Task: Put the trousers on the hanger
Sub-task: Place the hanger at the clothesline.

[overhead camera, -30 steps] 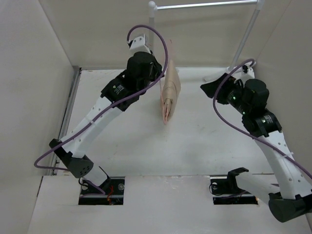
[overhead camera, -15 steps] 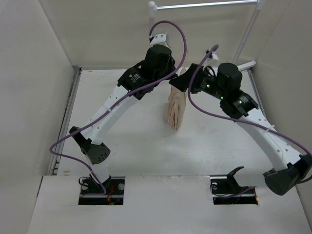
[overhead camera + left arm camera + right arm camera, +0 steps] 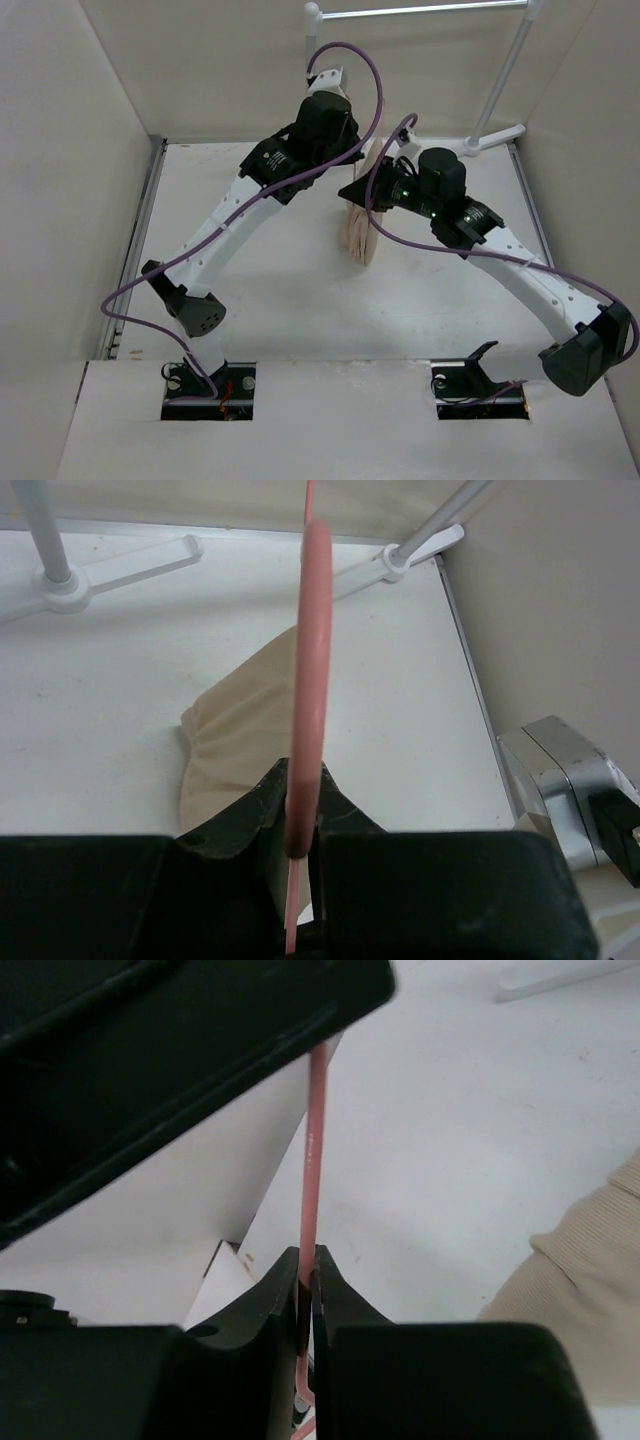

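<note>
The left hand (image 3: 302, 825) is clenched on the pink hanger (image 3: 308, 680), and the right hand (image 3: 306, 1275) pinches its thin wire too. The beige trousers (image 3: 359, 235) hang bunched between both arms over the desk (image 3: 270, 280), seemingly draped on the hanger, though that contact is hidden.

- Left arm (image 3: 225, 225) and right arm (image 3: 530, 285): white links dotted with small dark screw holes, black rounded joint housings.
- A purple cable (image 3: 350, 60) loops along each arm.
- Small green lights (image 3: 432, 212) glow on the right arm's black wrist housing.
- Left end effector (image 3: 300, 825) and right end effector (image 3: 306, 1285): matte black, angular fingers.
- Bases (image 3: 190, 382) sit in dark cutouts at the lower frame.
</note>
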